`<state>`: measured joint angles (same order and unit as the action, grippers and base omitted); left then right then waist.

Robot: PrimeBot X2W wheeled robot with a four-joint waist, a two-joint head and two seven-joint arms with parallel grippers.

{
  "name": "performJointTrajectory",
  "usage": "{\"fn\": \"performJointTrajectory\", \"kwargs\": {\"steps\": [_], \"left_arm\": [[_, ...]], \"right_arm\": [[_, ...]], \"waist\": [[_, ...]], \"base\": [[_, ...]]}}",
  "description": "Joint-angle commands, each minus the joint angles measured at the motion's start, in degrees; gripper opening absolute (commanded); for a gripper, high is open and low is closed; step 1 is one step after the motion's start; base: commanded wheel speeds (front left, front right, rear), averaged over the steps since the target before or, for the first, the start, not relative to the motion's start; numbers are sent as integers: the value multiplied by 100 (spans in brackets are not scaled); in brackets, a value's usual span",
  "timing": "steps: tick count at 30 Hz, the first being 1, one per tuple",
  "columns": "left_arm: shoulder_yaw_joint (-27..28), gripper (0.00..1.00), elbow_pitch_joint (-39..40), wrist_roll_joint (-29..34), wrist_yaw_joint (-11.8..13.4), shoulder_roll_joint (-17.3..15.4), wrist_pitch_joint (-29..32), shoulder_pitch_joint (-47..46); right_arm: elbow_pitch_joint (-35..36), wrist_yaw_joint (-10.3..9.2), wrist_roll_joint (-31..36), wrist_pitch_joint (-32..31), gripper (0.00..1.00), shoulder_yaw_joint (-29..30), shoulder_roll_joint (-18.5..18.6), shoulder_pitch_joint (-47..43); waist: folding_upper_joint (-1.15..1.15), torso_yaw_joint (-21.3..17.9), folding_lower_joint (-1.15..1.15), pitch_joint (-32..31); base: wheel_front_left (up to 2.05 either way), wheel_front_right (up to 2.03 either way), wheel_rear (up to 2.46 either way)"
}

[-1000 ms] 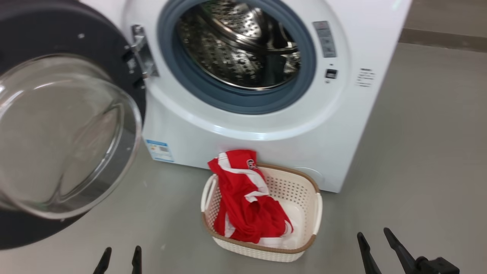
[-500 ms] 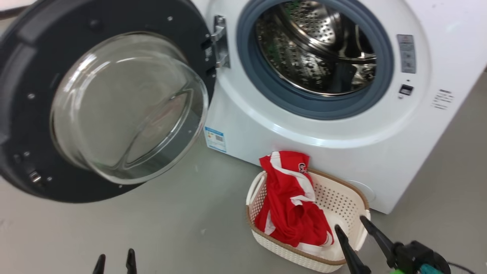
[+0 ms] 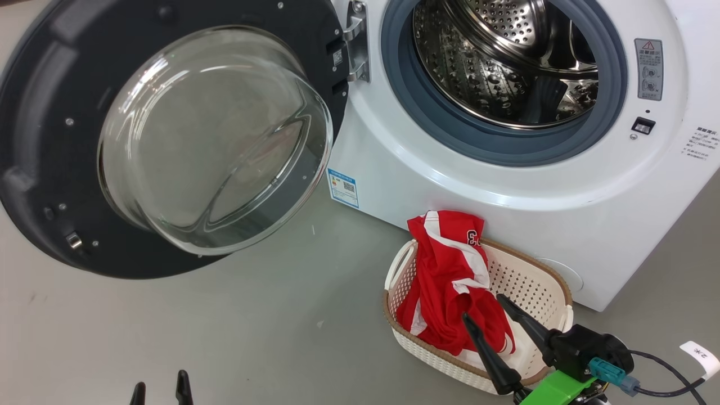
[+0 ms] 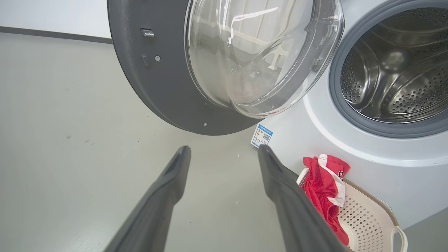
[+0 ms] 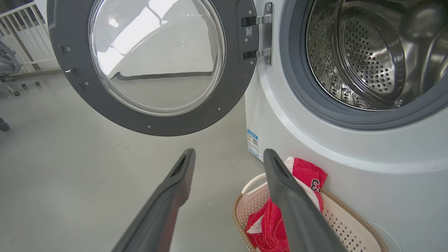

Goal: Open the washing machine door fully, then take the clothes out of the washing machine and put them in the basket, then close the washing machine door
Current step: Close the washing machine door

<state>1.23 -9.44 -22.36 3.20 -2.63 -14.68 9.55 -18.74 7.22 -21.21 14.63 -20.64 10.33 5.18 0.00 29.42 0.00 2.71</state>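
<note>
- The right gripper (image 3: 482, 306), jaws wide and empty, has come left, over the basket (image 3: 523, 281) that holds the clothes (image 3: 450, 281).
- The left gripper (image 3: 160, 379) stands wide too.
- The washing machine door (image 3: 50, 140), open at the left, probably remains to close.

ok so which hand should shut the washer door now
Probably left: the left hand is nearer the swung-open washing machine door, while the right hand hangs over the basket.

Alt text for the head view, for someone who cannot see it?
The washing machine has its door swung wide open at left, steel drum exposed; red clothes lie in the basket on the floor before it. The open right tool overlaps the basket.
</note>
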Motion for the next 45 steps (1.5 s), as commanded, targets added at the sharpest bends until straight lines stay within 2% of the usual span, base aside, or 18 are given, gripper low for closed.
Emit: {"fn": "performJointTrajectory", "kwargs": {"steps": [1, 5, 6, 7, 8, 9, 15, 17, 20, 24, 27, 28, 31, 38, 45], "left_arm": [[171, 100, 176, -36, 56, -25, -32, -51], [165, 100, 250, -40, 32, -25, -32, -77], [185, 82, 292, -82, 10, -25, -32, -96], [230, 43, 351, -144, -17, -25, -32, -123], [284, 9, 420, -177, -66, -25, -32, -156], [359, 0, 515, -185, -132, -25, -32, -202], [1132, 0, 1394, 175, -676, -41, -32, -799], [1402, 0, 1658, 227, -822, -140, -32, -1108], [1663, 0, 1853, 232, -968, -489, -32, -1649], [1895, 0, 1672, -48, -1044, -1085, -32, -2500], [1995, 0, 1281, -589, -1062, -1474, -32, -3178], [1995, 0, 1281, -589, -1062, -1474, -32, -3178], [1877, 0, 746, -904, -1066, -2055, -32, -3710], [1428, 0, -991, -2014, -1068, -3060, 32, -4812], [810, 0, -2680, -3078, -1068, -3650, 643, -5788]], "right_arm": [[102, 26, -45, 37, 100, -123, 58, 197], [98, 26, -73, 37, 100, -127, 37, 192], [104, 26, -75, 37, 100, -104, 27, 174], [110, 26, -76, 37, 100, -75, 16, 149], [121, 26, -74, 37, 100, -38, 0, 116], [137, 26, -69, 37, 100, 13, -19, 76], [258, 26, 22, 37, 100, 350, -163, -186], [303, 26, 60, 37, 100, 442, -210, -275], [366, 26, 114, 37, 100, 566, -267, -389], [443, 26, 193, 37, 100, 746, -327, -501], [498, 26, 247, 37, 100, 854, -366, -572], [498, 26, 247, 37, 100, 854, -366, -572], [538, 26, 289, 37, 100, 934, -400, -618], [623, 26, 375, 37, 100, 1084, -441, -649], [677, 26, 455, 37, 100, 1156, -414, -626]], "waist": [[0, -1, 0, -3], [0, -11, 0, -20], [0, -15, 0, -27], [0, -19, 0, -38], [0, -24, 0, -51], [0, -29, 0, -60], [0, -55, 0, -84], [0, -63, 0, -75], [0, -70, 0, -36], [0, -71, 0, 39], [0, -67, 0, 97], [0, -67, 0, 97], [0, -68, 0, 143], [0, -86, 0, 269], [0, -148, 0, 462]], "base": [[0, 0, 0], [0, 0, 0], [0, 0, 0], [0, 0, 0], [0, 0, 0], [0, 0, 0], [0, 0, 0], [0, 0, 0], [0, 0, 0], [0, 0, 0], [0, 0, 0], [0, 0, 0], [0, 0, 0], [0, 0, 0], [0, 0, 0]]}}
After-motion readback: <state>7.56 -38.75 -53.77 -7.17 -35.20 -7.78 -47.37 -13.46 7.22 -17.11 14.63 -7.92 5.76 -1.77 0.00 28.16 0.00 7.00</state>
